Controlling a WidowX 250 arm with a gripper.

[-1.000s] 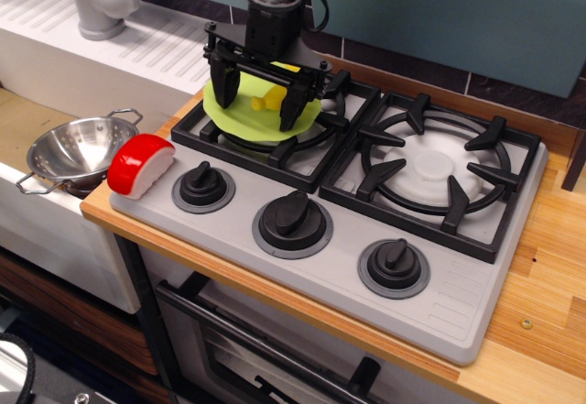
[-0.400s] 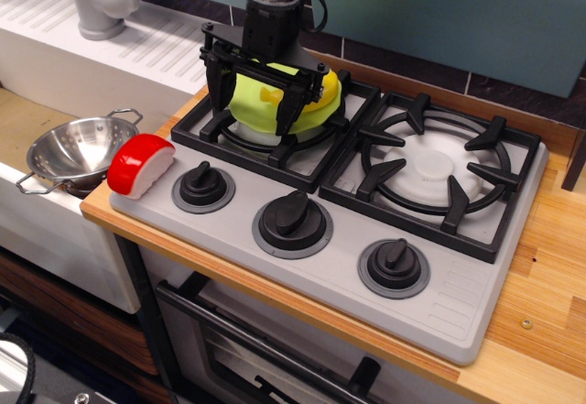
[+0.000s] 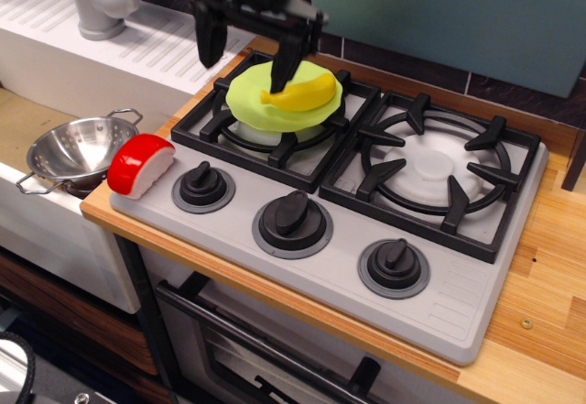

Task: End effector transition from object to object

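You've got a light wooden countertop (image 3: 540, 322) carrying a grey toy cooktop (image 3: 458, 308) that sits flat on it and overhangs nothing. At the cooktop's left front corner a red-and-white rounded plastic block (image 3: 140, 165) rests, touching the grey panel's edge near the left black knob (image 3: 202, 185).

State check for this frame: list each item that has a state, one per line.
gripper: open, empty, raised above the left burner
green plate: on the left burner grate
banana: lying on the plate
colander: upright, looks empty
red and white block: at the stove's front left corner
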